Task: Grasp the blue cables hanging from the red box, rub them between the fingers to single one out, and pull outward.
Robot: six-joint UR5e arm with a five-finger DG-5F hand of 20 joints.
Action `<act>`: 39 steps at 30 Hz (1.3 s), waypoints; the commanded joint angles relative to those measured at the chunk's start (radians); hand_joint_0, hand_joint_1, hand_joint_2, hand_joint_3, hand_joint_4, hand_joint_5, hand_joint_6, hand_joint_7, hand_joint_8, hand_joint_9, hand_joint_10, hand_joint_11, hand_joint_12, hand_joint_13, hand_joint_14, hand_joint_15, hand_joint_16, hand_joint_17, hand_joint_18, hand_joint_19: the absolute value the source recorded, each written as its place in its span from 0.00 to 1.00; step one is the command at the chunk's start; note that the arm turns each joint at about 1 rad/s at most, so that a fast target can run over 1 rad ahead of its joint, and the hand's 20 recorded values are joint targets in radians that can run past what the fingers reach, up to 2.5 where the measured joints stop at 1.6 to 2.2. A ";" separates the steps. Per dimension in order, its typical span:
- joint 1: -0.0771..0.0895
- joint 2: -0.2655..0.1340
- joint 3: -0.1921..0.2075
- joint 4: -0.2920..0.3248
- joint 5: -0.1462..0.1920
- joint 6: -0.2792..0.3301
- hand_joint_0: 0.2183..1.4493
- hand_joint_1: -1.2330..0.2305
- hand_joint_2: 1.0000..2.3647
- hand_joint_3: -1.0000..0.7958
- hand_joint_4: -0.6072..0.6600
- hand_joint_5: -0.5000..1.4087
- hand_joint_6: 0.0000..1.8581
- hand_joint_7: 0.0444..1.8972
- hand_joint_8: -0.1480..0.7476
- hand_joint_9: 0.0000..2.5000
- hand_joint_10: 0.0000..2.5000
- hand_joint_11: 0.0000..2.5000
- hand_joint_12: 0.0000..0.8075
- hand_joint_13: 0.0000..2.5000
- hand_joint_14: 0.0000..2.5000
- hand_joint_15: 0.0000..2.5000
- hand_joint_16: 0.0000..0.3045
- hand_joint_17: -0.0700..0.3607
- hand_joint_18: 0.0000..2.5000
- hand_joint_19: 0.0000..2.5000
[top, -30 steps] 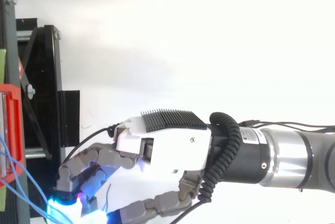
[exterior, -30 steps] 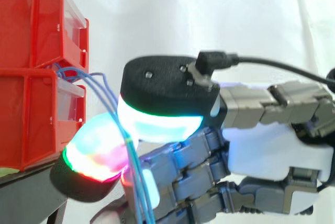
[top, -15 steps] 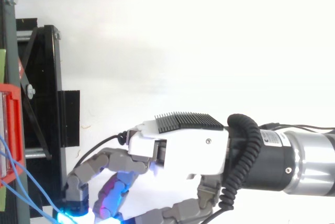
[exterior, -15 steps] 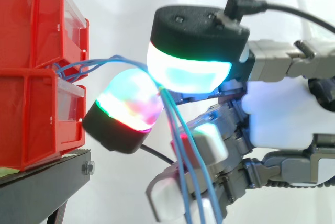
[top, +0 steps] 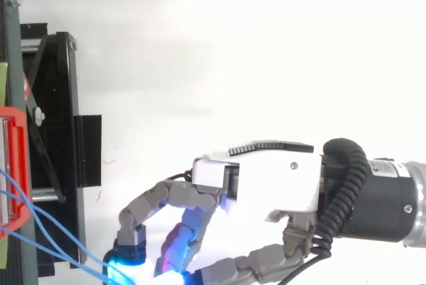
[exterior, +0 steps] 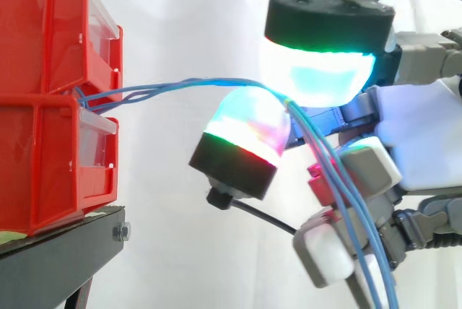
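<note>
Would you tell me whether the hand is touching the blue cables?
Touching. The side view shows the blue cables pinched between glowing pads of the hand.

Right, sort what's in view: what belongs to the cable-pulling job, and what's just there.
Belongs to the job:
- blue cables, stretched from the bins to the hand
- red bins that the cables come out of
- hand, pinching the cables between two glowing pads

Just there:
- black stand under the bins
- white curtain behind

Red bins (exterior: 50, 143), thin blue cables (exterior: 180, 86), black stand (exterior: 58, 258); the white-and-grey hand (top: 273, 185) has pads (exterior: 317, 78) glowing cyan, green, perhaps magenta.
</note>
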 commanded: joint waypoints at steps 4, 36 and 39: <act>0.000 0.008 0.000 -0.073 -0.002 0.067 0.28 0.41 0.01 0.42 0.64 0.19 0.47 0.51 0.62 0.45 0.01 0.33 0.57 0.39 0.01 0.19 0.21 0.49 0.41 0.18; 0.000 0.008 0.000 -0.078 -0.002 0.079 0.24 0.36 0.00 0.31 0.65 0.21 0.30 0.63 0.57 0.31 0.01 0.29 0.55 0.35 0.01 0.19 0.19 0.47 0.36 0.19; 0.000 0.008 0.002 -0.078 -0.002 0.079 0.24 0.32 0.00 0.30 0.67 0.20 0.31 0.61 0.57 0.29 0.00 0.30 0.55 0.34 0.01 0.19 0.19 0.47 0.35 0.19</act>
